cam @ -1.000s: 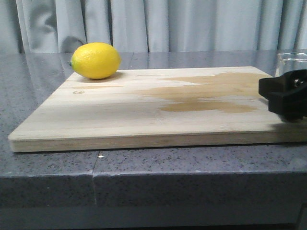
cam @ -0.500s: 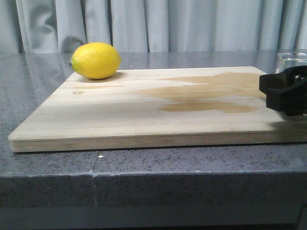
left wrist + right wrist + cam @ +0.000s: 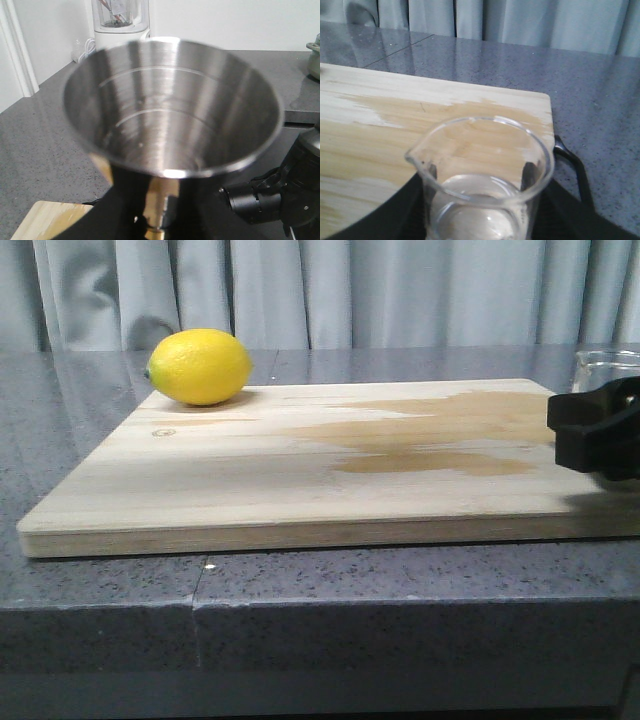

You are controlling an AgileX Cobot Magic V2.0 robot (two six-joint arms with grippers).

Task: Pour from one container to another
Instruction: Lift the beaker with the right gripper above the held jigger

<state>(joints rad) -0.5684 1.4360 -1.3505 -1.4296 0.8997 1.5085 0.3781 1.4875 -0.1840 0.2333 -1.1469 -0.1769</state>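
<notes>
Lemon [image 3: 199, 366]: set at the far left corner of the wooden board [image 3: 300, 480] on the grey desk [image 3: 100, 590]. Stain [image 3: 440, 435]: spread mid-board. Jigger [image 3: 170, 107]: gripped upright by the left hand [image 3: 155, 210]. Beaker [image 3: 482, 175]: clasped upright by the right hand [image 3: 600, 430] at the board's right edge.

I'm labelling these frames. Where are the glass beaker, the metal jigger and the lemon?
glass beaker [image 3: 480, 200]: right wrist view, on its clear front wall.
metal jigger [image 3: 170, 125]: left wrist view, on its inner wall.
lemon [image 3: 199, 366]: front view, on its middle.
</notes>
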